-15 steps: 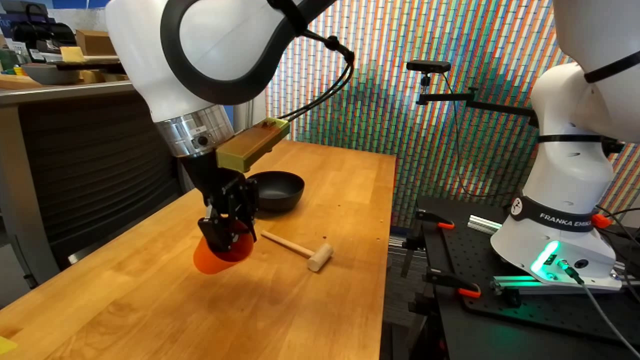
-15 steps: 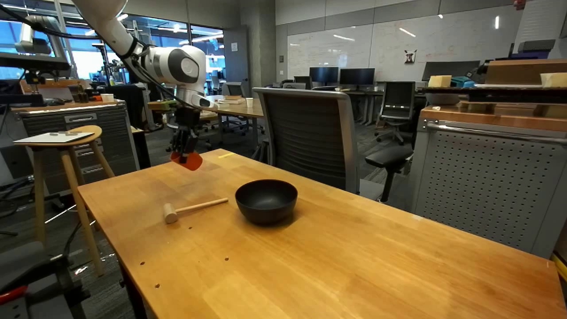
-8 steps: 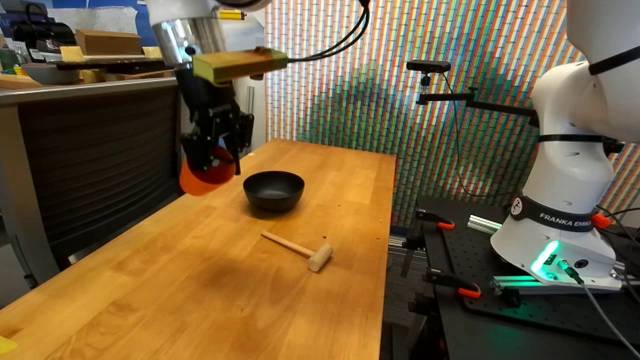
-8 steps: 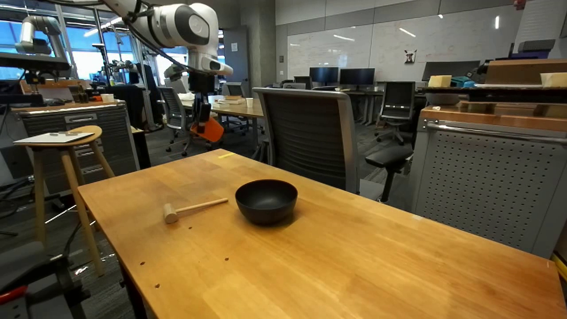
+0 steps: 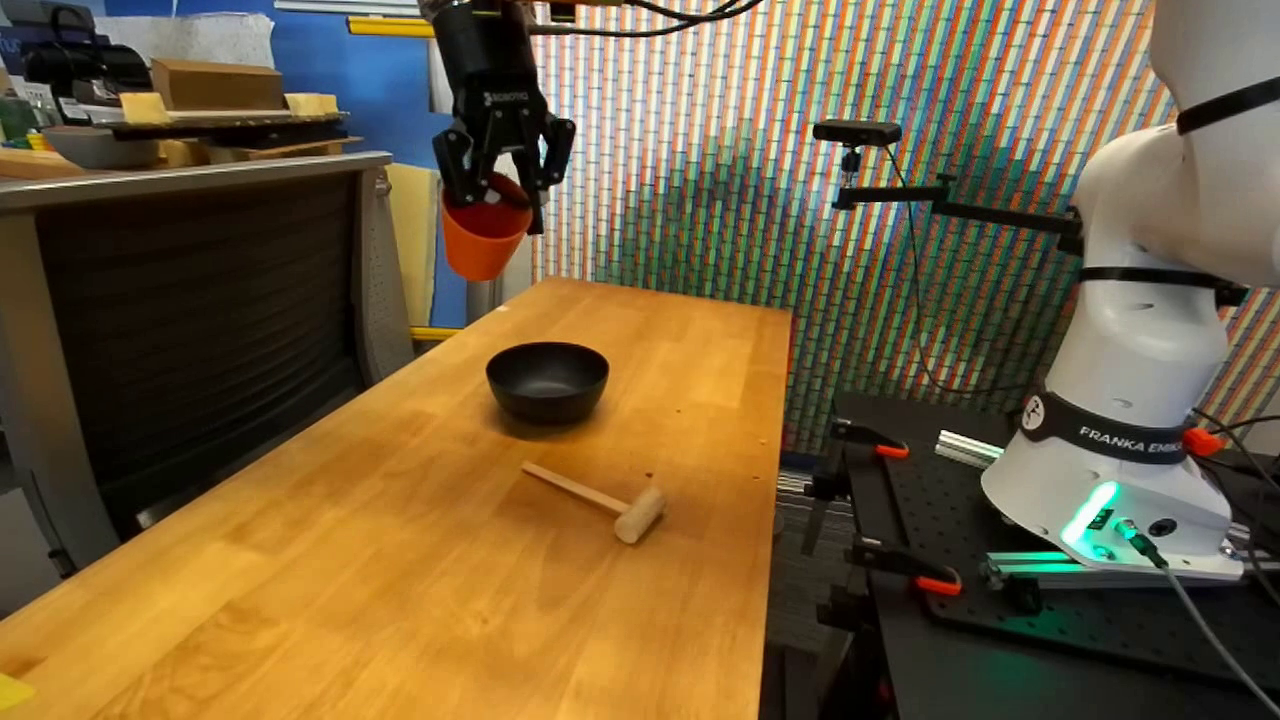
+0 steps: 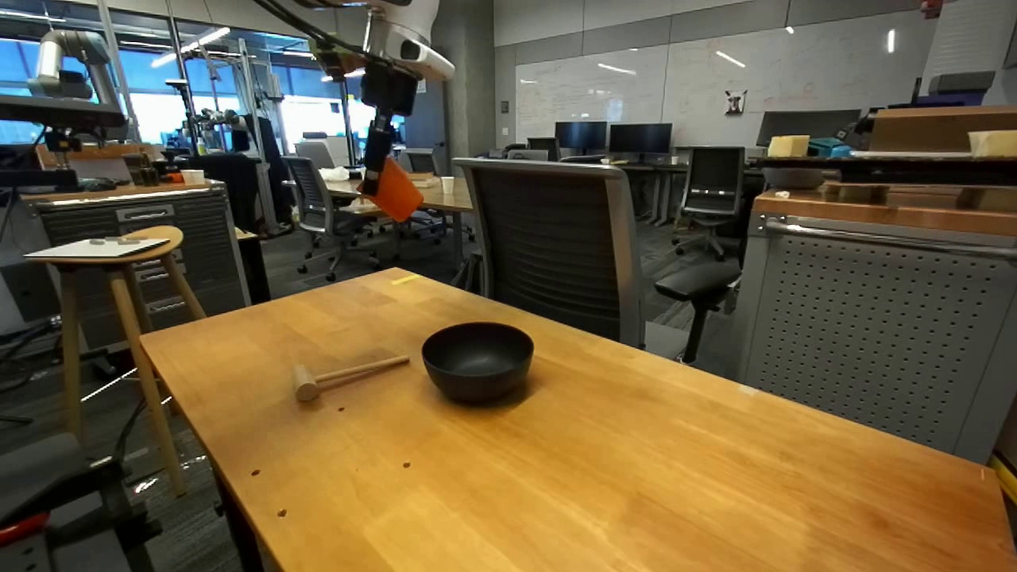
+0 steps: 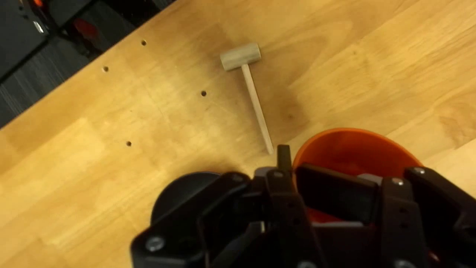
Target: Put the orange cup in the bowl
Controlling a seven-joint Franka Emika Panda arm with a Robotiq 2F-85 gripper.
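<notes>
Orange cup (image 5: 483, 245) left of centre in an exterior view: I have it tilted in mid-air, its wall pinched by my gripper (image 5: 523, 203), one finger inside and one outside. To its right and lower, the black bowl (image 5: 547, 405) sits on the table (image 5: 510, 590); further right a wooden mallet (image 5: 602, 501) lies near it.

Arm base (image 5: 1115, 490) reads "FRANKA EMIKA"; pincer (image 5: 525, 205), "ROBOTIQ".

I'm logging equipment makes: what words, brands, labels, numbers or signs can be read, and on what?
"ROBOTIQ", small: on the gripper.
"FRANKA EMIKA": on the black band round the robot base.
Too faint to read: marks on the whiteboard.
Too small to read: lettering on the dark blue item.
</notes>
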